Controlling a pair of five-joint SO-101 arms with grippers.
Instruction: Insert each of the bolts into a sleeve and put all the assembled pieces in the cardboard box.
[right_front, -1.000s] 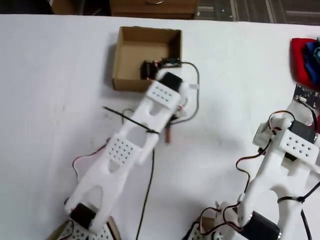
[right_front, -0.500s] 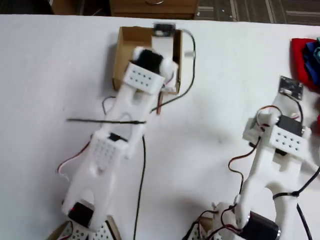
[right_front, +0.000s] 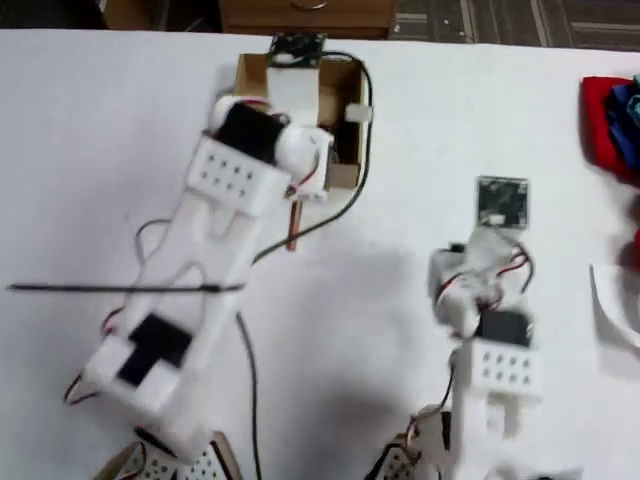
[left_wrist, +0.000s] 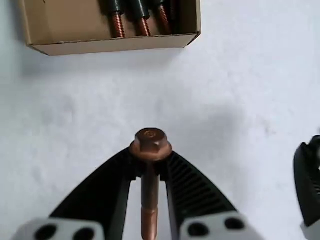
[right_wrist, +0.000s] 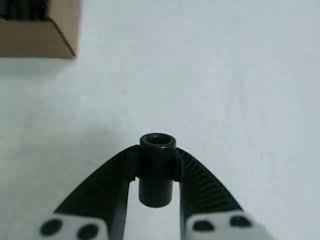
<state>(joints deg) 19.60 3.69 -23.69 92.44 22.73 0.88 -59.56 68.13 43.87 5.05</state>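
Note:
A copper bolt (left_wrist: 150, 145) stands upright between the fingers of my left gripper (left_wrist: 150, 162), which is shut on its shank just under the hex head. In the high view the bolt (right_front: 293, 225) hangs below the left arm (right_front: 230, 190), beside the cardboard box (right_front: 250, 70). Three assembled pieces (left_wrist: 142, 15), black sleeves with copper ends, lie in the box (left_wrist: 115, 44). My right gripper (right_wrist: 156, 172) is shut on a black sleeve (right_wrist: 157, 150), held upright with its bore open. The right arm (right_front: 490, 300) is over mid-table, to the right of the box.
A red cloth (right_front: 610, 120) lies at the table's right edge. Cables (right_front: 360, 190) trail from the left arm past the box. A corner of the box (right_wrist: 37, 35) shows in the right wrist view. A black part (left_wrist: 307, 185) sits at the left wrist view's edge.
The left arm has risen and swung left near the box, carrying the bolt. The right arm has moved from the table's right side toward the middle.

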